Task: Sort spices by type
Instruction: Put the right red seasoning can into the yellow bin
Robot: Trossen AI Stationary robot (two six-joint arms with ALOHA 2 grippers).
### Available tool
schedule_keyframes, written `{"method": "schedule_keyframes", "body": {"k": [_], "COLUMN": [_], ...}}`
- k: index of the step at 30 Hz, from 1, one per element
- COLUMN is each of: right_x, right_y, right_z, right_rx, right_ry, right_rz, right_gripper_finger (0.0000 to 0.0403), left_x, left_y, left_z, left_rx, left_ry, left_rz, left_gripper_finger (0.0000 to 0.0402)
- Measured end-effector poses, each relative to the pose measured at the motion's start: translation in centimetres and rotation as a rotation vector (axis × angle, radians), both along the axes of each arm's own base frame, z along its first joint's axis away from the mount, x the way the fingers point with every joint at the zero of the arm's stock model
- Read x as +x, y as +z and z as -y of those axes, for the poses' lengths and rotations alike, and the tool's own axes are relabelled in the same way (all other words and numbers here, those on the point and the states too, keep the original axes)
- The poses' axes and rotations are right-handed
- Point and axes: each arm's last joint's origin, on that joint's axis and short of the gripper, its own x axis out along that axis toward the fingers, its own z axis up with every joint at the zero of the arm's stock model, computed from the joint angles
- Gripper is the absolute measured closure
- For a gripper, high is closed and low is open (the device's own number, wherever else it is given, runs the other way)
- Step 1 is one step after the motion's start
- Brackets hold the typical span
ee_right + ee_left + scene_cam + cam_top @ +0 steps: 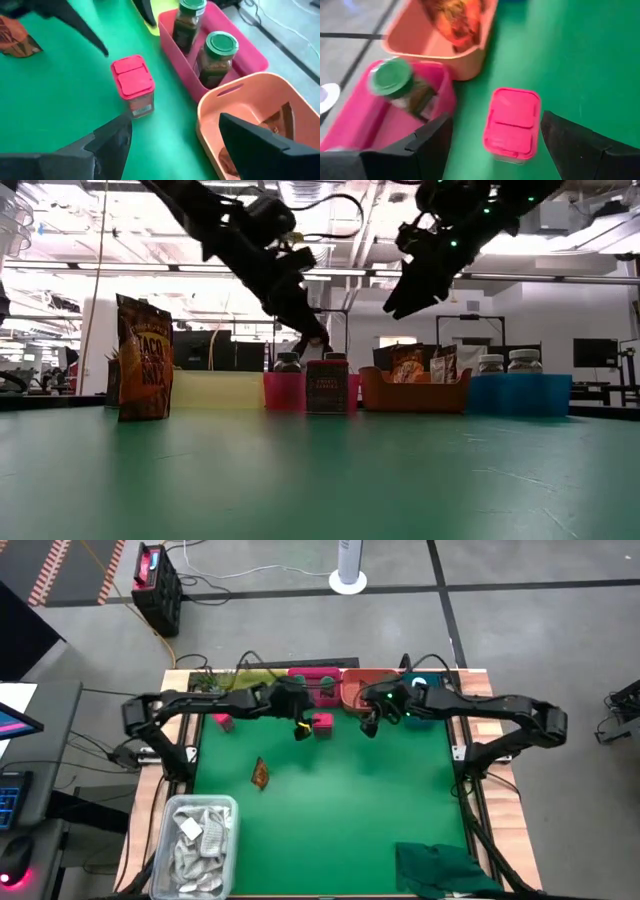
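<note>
A pink box [512,122] stands upright on the green mat in front of the pink tray [315,687]. My left gripper [495,120] hovers open just above it, one finger on each side, touching nothing. My right gripper [175,125] hangs open higher up, in front of the orange tray [250,95]. Two dark green jars [215,57] stand in the pink tray. A second pink box [222,721] stands toward the table's left. One orange-brown packet [260,773] stands on the mat, and others [405,362] sit in the orange tray. White-capped jars [490,363] stand in the teal tray.
Yellow [250,680], pink, orange and teal [432,705] trays line the far edge. A clear tub of grey-white cloth [195,840] sits at the near left corner, and a dark green cloth [440,865] lies at the near right. The mat's middle is bare.
</note>
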Motion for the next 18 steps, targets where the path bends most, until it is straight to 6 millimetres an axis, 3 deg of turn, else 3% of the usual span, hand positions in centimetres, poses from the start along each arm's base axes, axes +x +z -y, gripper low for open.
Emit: {"method": "schedule_keyframes", "body": {"k": [3,10,18], "right_x": [-0.6,-1.4,-1.2], "right_y": [-0.7,-2.5,-2.0], "right_z": [-0.7,-1.9,-1.8], "right_rx": [0.002,-0.019,-0.052], "right_ry": [0.017,0.058,0.07], "right_rz": [-0.003,0.031,0.075], "right_gripper_finger": [0.0078,0.0078,0.0078], "left_x": [1.0,1.4,2.3], "left_y": [-0.3,0.0,-1.5], "left_z": [-0.2,-0.3,-0.9], "left_rx": [-0.011,-0.06,-0.079], "left_ry": [-0.067,-0.165,-0.148], "left_rz": [-0.045,-0.031,-0.02], "left_gripper_finger": [0.0111,0.0111,0.0111]}}
